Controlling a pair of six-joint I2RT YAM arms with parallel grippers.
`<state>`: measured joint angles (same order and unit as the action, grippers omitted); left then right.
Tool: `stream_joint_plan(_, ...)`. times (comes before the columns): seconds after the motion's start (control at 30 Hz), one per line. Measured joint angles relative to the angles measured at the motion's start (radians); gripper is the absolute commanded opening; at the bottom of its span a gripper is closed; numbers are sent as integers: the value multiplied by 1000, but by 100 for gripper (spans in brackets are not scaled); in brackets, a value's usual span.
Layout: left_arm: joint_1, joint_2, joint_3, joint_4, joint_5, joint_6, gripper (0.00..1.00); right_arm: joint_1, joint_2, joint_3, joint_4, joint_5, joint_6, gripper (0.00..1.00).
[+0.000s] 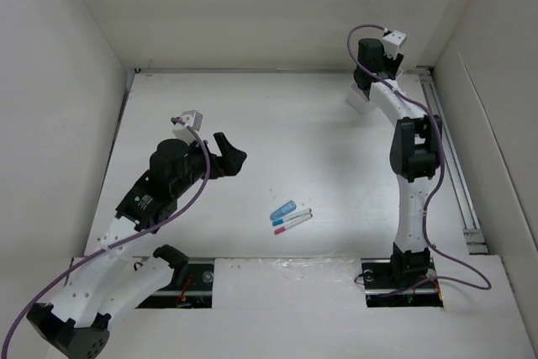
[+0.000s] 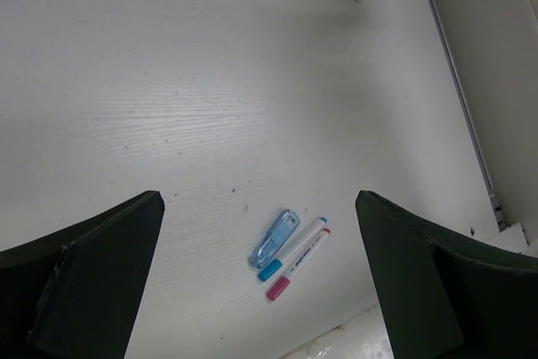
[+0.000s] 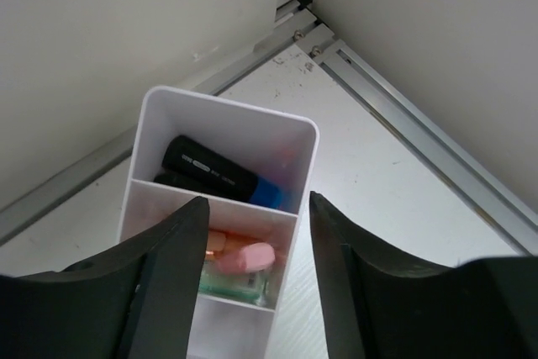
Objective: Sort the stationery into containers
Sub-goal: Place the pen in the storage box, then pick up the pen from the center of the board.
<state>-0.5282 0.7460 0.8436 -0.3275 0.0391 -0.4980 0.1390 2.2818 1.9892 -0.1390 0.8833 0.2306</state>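
Right arm (image 1: pixel 412 174) is reaching to the far right corner of the table (image 1: pixel 277 124); right gripper (image 3: pixel 256 241) hanging over the divided white box (image 3: pixel 227 119), jaws parted, gripping nothing. Left gripper (image 2: pixel 259 199) hovering mid-table, jaws wide, empty. Black-and-blue marker (image 3: pixel 214 172) lying in the box's end compartment; a pink piece (image 3: pixel 252 256), perhaps a green one too, sitting in the next. Two thin white pens (image 2: pixel 303 256) and a pale-blue piece (image 2: pixel 276 237) lying together on the table.

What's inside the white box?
A black-and-blue marker in the far compartment; pink, orange and green pieces in the next one. The right hand hides the rest.
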Motion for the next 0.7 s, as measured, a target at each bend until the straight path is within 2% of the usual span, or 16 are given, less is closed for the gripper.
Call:
stream_joint_plan(0.17, 0, -16, 0, -10, -7, -1, 100, 11, -51, -64, 1, -9, 12, 59)
stream_joint_plan(0.27, 0, -25, 0, -14, -9, -1, 100, 30, -126, -129, 2, -31, 34, 37)
stream_joint_plan(0.3, 0, -26, 0, -14, -10, -1, 100, 41, -164, -160, -5, -47, 51, 27)
stream_joint_plan(0.33, 0, -26, 0, -15, -10, -1, 100, 49, -186, -177, -18, -64, 71, 4)
stream_joint_plan(0.37, 0, -26, 0, -19, -10, -1, 100, 73, -245, -213, -40, -88, 91, 0)
stream_joint_plan(0.5, 0, -27, 4, -42, -11, -1, 100, 187, -424, -327, -139, -215, 219, 0)
stream_joint_plan(0.63, 0, -39, 6, -66, -13, -1, 100, 357, -574, -497, -267, -404, 322, 1)
stream_joint_plan(0.7, 0, -49, 6, -77, -12, -1, 100, 441, -607, -571, -355, -498, 368, 20)
